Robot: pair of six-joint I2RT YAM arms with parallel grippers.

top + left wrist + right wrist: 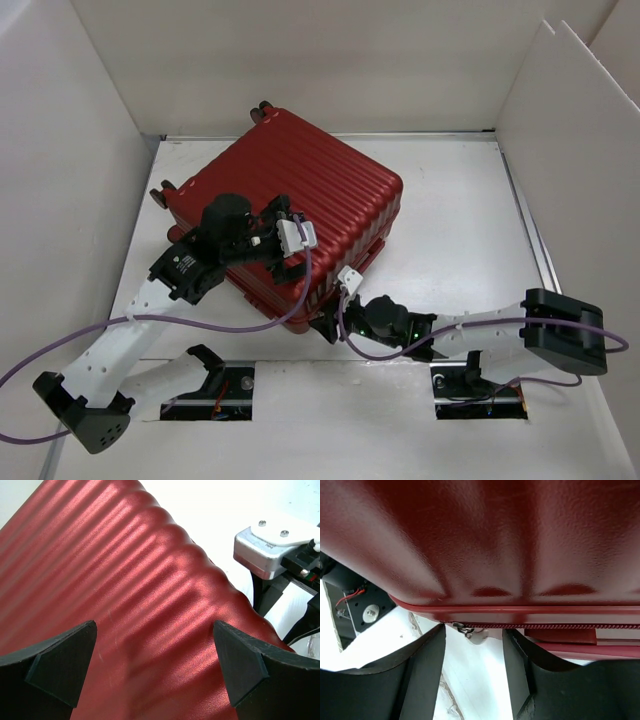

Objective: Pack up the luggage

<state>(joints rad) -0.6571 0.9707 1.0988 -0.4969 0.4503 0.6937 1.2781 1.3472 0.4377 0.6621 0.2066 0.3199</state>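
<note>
We see the luggage (300, 190) closed, flat near the far-left corner of the table (460, 200). Our left gripper (154, 647) gapes over it; the right gripper (473, 647) holds its jaws apart (zip pull (471, 633) between them).

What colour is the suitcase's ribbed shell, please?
The luggage shell is dark red; the left wrist view shows it best.

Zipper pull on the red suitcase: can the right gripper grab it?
Probably yes. The zipper pull sits right between the right gripper's open fingers, nothing blocking it.
</note>
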